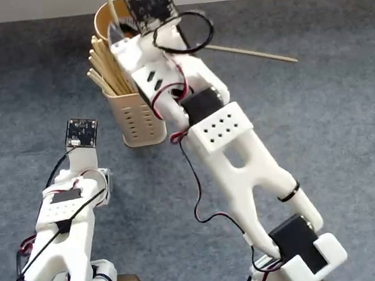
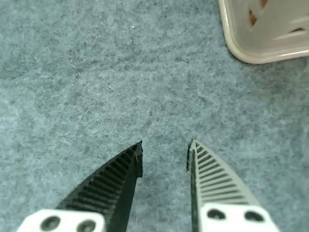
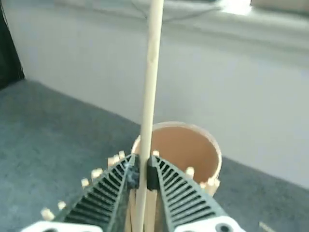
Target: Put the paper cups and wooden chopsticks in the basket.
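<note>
right pincer (image 3: pixel 142 169) clamped on chopstick (image 3: pixel 150 87), axis upright, directly over basket (image 1: pixel 138 122) by worktop's far edge | left pincer (image 2: pixel 165 150) spread, empty, near basket corner | I'd lower and release with right arm

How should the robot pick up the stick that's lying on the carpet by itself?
Probably near the middle of the loose chopstick, coming straight down from above with the jaws across it. It lies flat on the carpet, thin and long, so the middle should keep it level.
</note>
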Robot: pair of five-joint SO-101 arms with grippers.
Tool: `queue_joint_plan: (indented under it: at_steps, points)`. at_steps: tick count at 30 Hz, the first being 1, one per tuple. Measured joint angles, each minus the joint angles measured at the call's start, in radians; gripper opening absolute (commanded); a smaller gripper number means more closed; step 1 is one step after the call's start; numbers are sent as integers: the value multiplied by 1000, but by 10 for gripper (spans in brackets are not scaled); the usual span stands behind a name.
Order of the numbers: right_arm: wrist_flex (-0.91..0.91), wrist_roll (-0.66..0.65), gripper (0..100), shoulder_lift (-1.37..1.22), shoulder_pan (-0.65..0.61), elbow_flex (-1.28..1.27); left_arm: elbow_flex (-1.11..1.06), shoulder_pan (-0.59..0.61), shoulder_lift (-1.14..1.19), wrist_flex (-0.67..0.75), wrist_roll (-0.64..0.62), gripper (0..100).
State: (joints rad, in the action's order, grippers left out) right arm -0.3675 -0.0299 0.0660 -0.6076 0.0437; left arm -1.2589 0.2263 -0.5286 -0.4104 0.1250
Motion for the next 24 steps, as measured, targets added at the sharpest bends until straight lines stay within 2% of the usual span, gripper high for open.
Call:
queue_joint_plan:
  at_steps: [2, 6, 8, 11, 18, 21, 24]
  points:
    - [5, 0, 36, 11, -2, -61, 0, 0, 0, 0, 0, 179]
    - [6, 0, 176, 106, 0, -169, 0, 0, 0, 0, 0, 179]
    - [6, -34, 210, 164, -2, -216, 0, 0, 0, 0, 0, 179]
    - [6, -86, 210, 226, -2, -272, 0, 0, 0, 0, 0, 179]
    - [-91, -100, 210, 333, -2, -290, 0, 0, 0, 0, 0, 179]
    - [-189, -140, 210, 397, 29, -285, 0, 0, 0, 0, 3, 180]
    - [-373, -199, 210, 417, 64, -239, 0, 0, 0, 0, 5, 181]
